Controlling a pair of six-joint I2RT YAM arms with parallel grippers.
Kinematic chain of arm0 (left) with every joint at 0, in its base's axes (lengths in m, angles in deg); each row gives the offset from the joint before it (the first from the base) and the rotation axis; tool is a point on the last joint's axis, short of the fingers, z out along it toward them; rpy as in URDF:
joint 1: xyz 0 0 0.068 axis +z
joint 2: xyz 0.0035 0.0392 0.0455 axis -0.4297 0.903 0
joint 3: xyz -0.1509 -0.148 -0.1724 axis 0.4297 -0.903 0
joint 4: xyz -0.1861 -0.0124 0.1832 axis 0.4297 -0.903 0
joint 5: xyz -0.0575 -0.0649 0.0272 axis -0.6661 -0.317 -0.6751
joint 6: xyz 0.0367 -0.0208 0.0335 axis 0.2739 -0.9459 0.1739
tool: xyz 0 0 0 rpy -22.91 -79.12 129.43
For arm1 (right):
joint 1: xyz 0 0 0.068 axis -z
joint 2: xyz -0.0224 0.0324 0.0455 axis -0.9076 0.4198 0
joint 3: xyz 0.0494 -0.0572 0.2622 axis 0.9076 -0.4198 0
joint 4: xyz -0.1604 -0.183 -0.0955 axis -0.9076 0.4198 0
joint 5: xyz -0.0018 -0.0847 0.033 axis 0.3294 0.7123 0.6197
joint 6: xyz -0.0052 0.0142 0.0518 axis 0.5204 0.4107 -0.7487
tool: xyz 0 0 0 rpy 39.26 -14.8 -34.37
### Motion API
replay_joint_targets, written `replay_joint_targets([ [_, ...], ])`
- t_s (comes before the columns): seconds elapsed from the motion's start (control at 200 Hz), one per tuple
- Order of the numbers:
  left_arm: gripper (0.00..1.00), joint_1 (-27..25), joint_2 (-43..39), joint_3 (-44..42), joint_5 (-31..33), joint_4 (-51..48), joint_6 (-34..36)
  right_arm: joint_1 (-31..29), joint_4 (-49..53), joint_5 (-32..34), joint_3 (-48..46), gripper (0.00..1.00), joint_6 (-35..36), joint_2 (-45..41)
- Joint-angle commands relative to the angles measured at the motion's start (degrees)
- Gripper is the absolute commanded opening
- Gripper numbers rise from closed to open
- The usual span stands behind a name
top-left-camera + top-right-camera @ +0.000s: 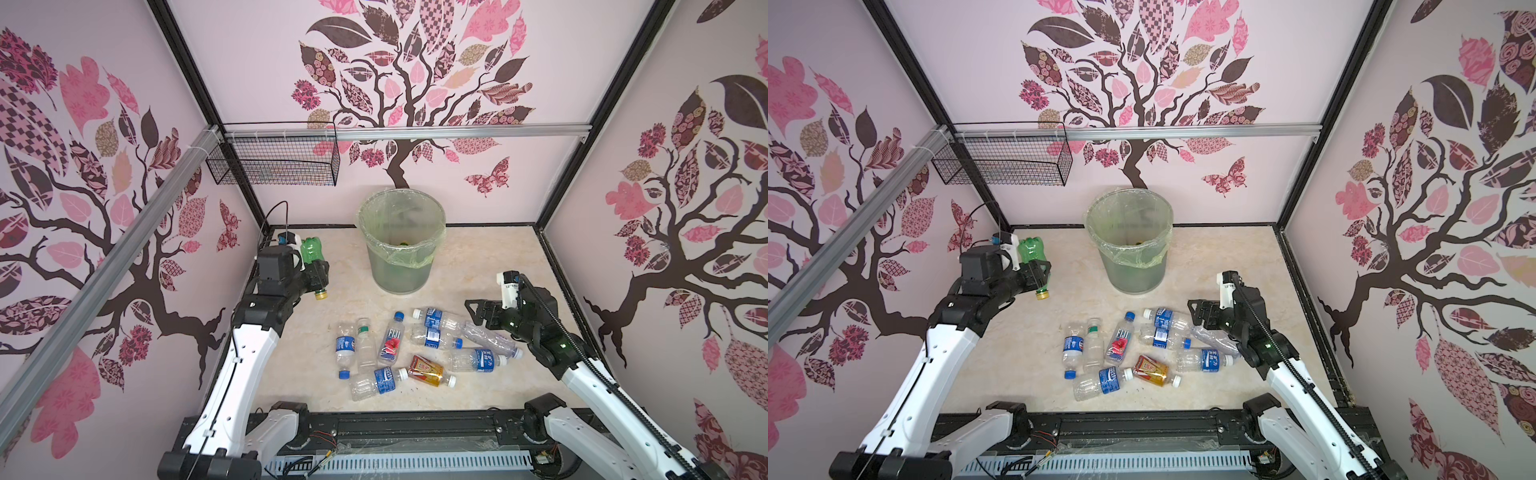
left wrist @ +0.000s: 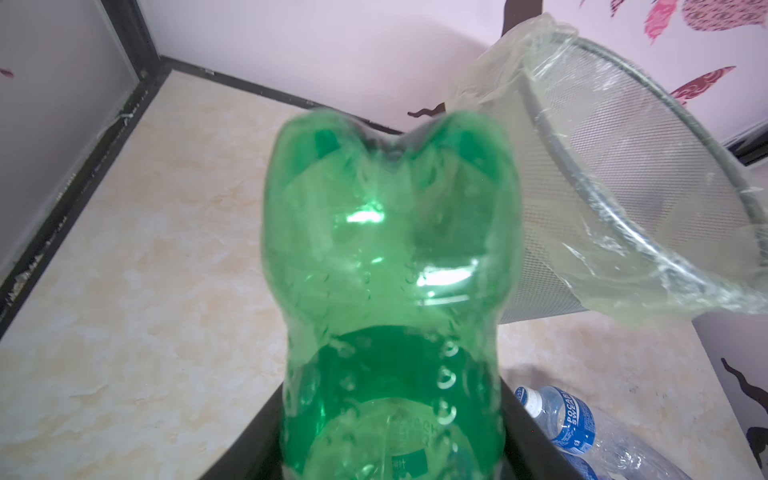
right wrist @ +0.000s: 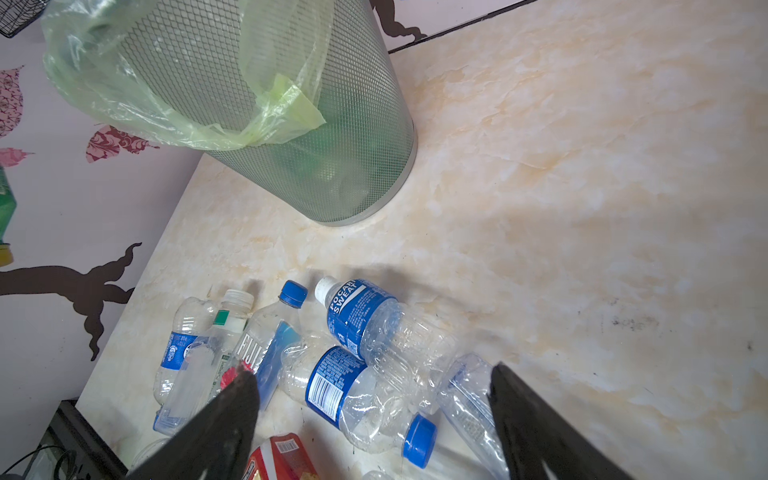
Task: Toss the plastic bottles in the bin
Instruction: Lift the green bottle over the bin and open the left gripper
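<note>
left gripper [image 1: 318, 275]: clamped on green bottle [image 1: 311, 248], cap down, aloft left of bin [image 1: 399, 270].
right gripper [image 1: 472, 312]: jaws wide, empty, above loose bottles [image 1: 390, 343].
loose bottles: lying on table [image 1: 478, 257], before bin.

Left arm [image 1: 245, 365] and right arm [image 1: 602, 399]: white shells, black joints — ribbed black cable [image 1: 633, 415] along the right, black right tool [image 1: 471, 313].
</note>
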Motion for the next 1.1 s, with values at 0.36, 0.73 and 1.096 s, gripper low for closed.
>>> replay_joint_targets([
  [0.36,0.57,-0.2,-2.2,7.0,-21.2,7.1,4.8,0.2,-2.6,-2.7,0.9,0.88,-2.3,1.0],
  [0.73,0.92,-11.5,43.5,59.9,-16.9,-10.7,3.7,0.2,1.8,2.8,1.2,0.89,-2.7,-0.9],
  [1.096,0.98,-8.4,17.9,27.4,-10.6,-2.6,5.1,0.2,1.8,2.6,0.9,0.92,-1.3,-0.6],
])
